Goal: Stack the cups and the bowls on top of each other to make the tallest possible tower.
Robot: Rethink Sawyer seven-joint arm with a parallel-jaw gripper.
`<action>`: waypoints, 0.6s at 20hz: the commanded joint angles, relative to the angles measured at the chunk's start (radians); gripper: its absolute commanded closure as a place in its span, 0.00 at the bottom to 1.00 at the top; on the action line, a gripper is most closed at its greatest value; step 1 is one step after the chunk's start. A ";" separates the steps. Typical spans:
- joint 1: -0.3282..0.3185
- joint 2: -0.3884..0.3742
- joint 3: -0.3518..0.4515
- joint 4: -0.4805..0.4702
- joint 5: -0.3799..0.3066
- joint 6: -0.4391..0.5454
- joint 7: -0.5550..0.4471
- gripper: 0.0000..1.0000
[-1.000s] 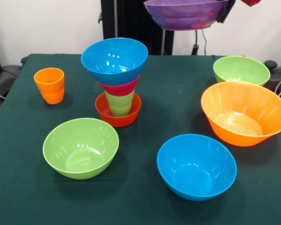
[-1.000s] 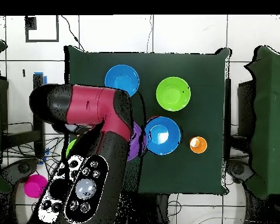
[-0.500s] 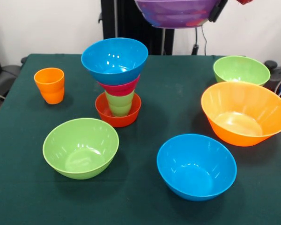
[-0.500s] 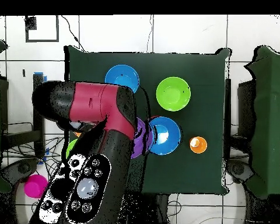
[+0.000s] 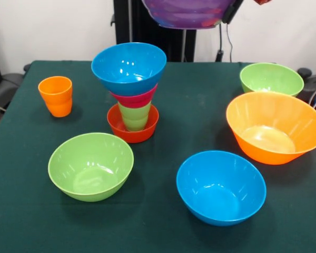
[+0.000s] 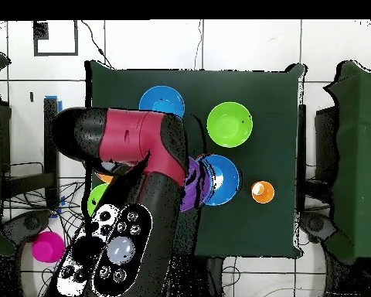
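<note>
The tower point(image 5: 130, 89) stands at the table's middle left: a small red-orange bowl point(image 5: 132, 129) at the base, a light green cup point(image 5: 134, 116), a pink bowl point(image 5: 135, 98), and a blue bowl point(image 5: 129, 67) on top. My gripper point(image 5: 233, 7) is shut on the rim of a purple bowl point(image 5: 187, 13) and holds it high in the air, above and to the right of the tower. In the overhead view the arm point(image 6: 134, 147) hides most of the purple bowl point(image 6: 192, 186), which lies beside the tower's blue bowl point(image 6: 219, 179). An orange cup point(image 5: 56, 96) stands alone at the left.
A lime green bowl point(image 5: 90, 166) and a blue bowl point(image 5: 221, 187) sit near the front edge. A very large orange bowl point(image 5: 275, 126) and a second lime green bowl point(image 5: 271, 79) sit at the right. The dark green table point(image 5: 189, 116) carries them all.
The purple bowl in my gripper has moved left and slightly up in the front view, closer to the tower. Everything on the table stayed put.
</note>
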 commanded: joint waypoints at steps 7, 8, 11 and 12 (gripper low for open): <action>-0.105 -0.007 0.130 0.054 -0.108 -0.116 -0.156 1.00; -0.109 -0.012 0.129 0.053 -0.116 -0.112 -0.165 1.00; -0.125 -0.023 0.129 0.070 -0.148 -0.117 -0.201 1.00; -0.132 -0.025 0.132 0.073 -0.157 -0.118 -0.215 1.00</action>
